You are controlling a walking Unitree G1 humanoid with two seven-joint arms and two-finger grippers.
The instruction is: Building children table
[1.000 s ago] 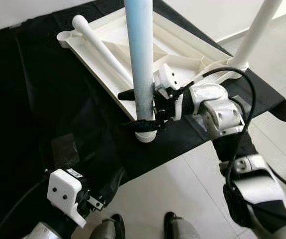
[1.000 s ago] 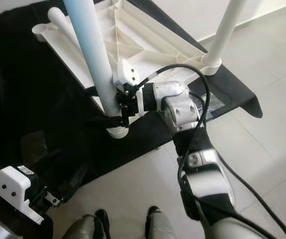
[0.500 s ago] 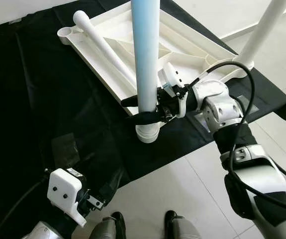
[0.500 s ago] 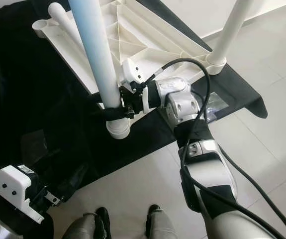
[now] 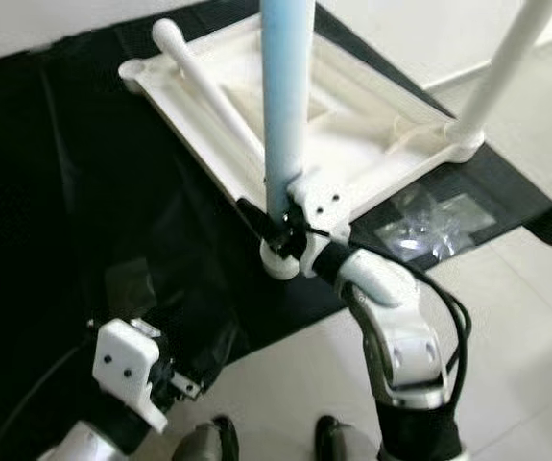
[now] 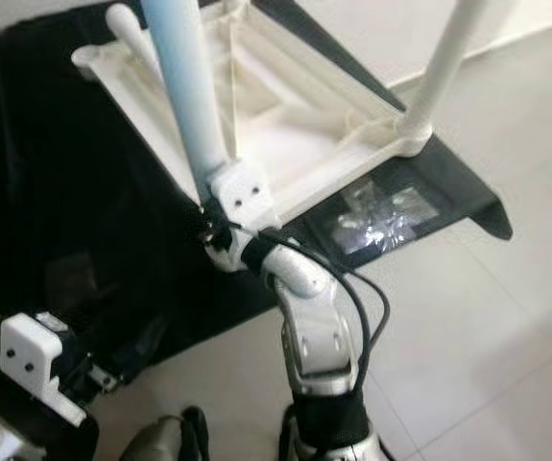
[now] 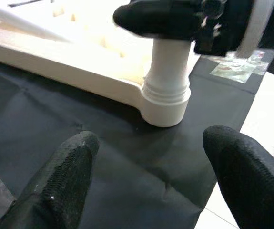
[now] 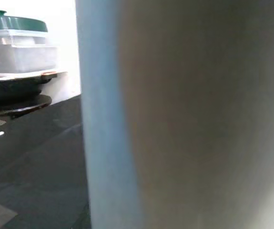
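White plastic catches my eye first in the head views: the upturned tabletop (image 5: 352,144) lies on a black cloth (image 5: 84,192) spread over a table above the tiled floor (image 5: 525,317). A pale blue leg (image 5: 283,96) stands upright in the near corner socket (image 5: 277,261), a white leg (image 5: 501,67) stands in the right-hand corner, and a loose white leg (image 5: 204,86) lies across the tabletop. My right tool (image 5: 280,230) is clamped around the blue leg just above the socket. A clear plastic bag (image 5: 429,221) lies on the cloth beside the tabletop. My left tool (image 5: 175,379) hangs low over the cloth near the table's edge. From the left wrist, I see its two black fingers (image 7: 63,181) spread wide with nothing between them, the socket ahead of them. From the right wrist, the blue leg sits right against the lens, with a green-lidded container (image 8: 17,40) behind.
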